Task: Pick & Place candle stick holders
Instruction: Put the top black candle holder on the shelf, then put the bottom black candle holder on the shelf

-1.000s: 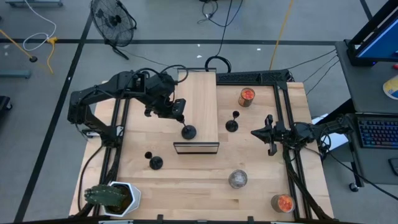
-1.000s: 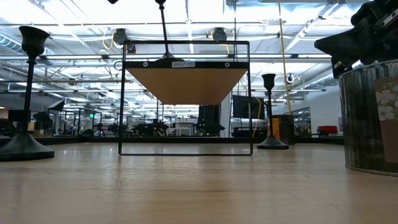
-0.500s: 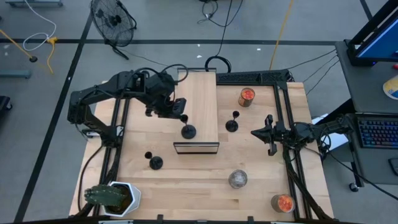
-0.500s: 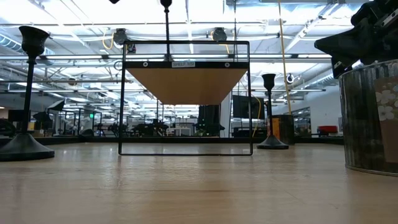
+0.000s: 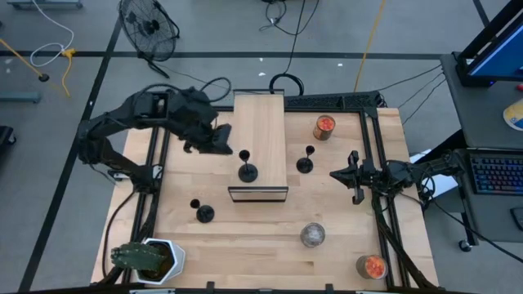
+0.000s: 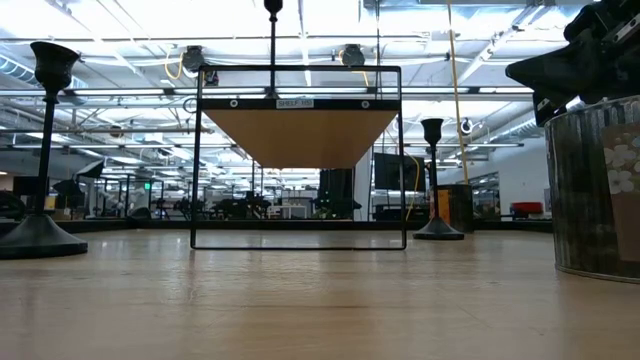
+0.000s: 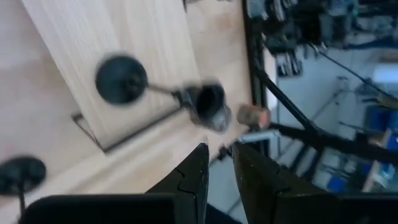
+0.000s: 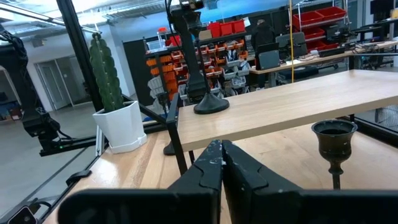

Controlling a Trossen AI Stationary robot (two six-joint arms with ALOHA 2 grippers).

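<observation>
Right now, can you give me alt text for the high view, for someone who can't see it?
Overhead: one black candle stick holder stands on a raised wooden shelf, with the left gripper just beside it, not touching. Two more holders stand on the table, and the right gripper waits shut at the right edge.

Two black, angular jointed arms with looping black cables, each ending in dark tapered fingers (image 7: 198,180)

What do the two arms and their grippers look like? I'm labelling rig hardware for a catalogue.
Both arms are matte black jointed links with black cables looping along them. The left gripper and right gripper each end in two dark, flat tapering fingers with notched inner edges. No markings show.
</observation>
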